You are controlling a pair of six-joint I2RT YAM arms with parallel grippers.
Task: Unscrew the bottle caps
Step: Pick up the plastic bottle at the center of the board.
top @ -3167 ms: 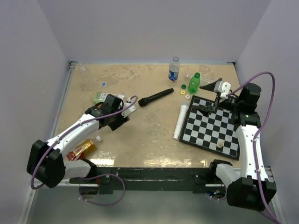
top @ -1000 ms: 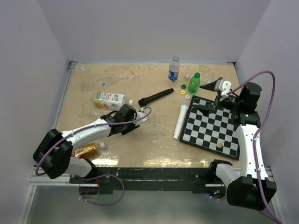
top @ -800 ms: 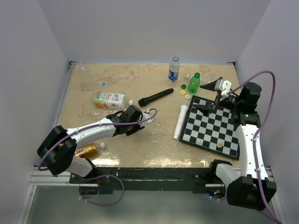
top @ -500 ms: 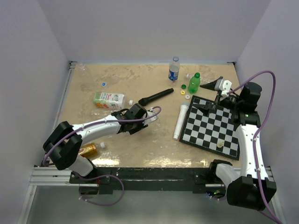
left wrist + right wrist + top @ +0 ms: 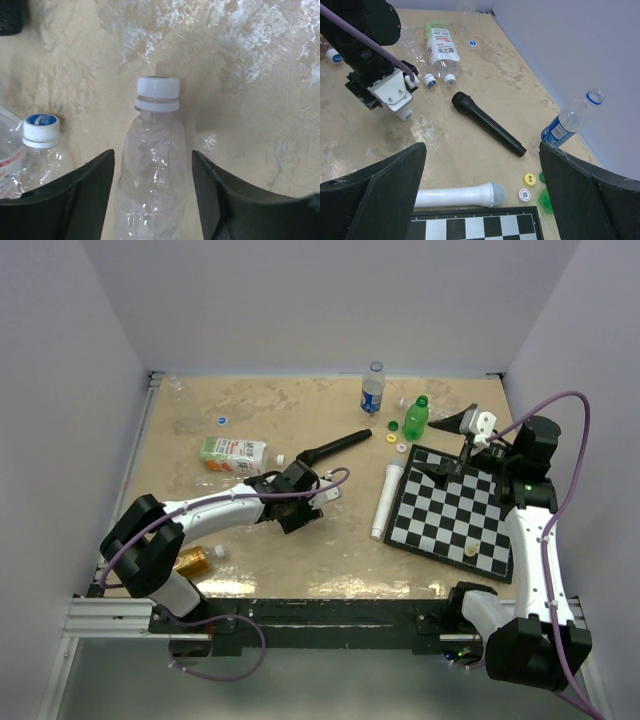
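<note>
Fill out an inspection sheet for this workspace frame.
Surface: beige table, mottled.
Job's things: clear bottle, white cap on; second capped bottle beside it; labelled bottle, amber bottle, blue-label bottle, green bottle; loose caps.
Clutter: black microphone, white microphone, chessboard.
Grippers: left gripper open around the clear bottle; right gripper open, empty.
Cables: purple cable on each arm.
Surroundings: plain walls.
</note>
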